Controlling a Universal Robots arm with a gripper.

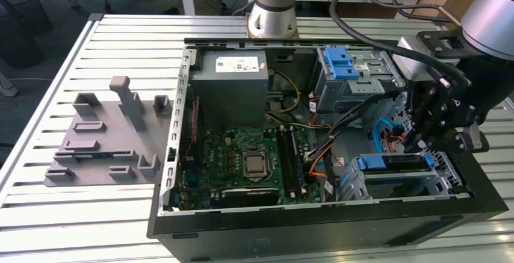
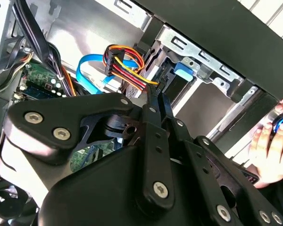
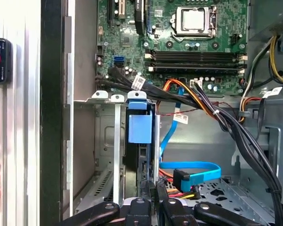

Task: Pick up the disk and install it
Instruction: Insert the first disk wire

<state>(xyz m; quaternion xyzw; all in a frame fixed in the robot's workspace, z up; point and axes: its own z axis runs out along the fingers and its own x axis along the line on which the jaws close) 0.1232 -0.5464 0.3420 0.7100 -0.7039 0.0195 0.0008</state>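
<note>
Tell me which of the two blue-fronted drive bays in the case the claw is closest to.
The lower bay, toward the front of the case; the claw hangs right beside it. The other blue-fronted bay sits farther back, near the power supply.

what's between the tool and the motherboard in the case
In the exterior view, a bundle of cables, black and orange ones among them, crosses the stretch between the tool and the motherboard.

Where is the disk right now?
The disk sits in the metal bay at the computer case's corner, on the exterior view's right, just below the claw.
</note>
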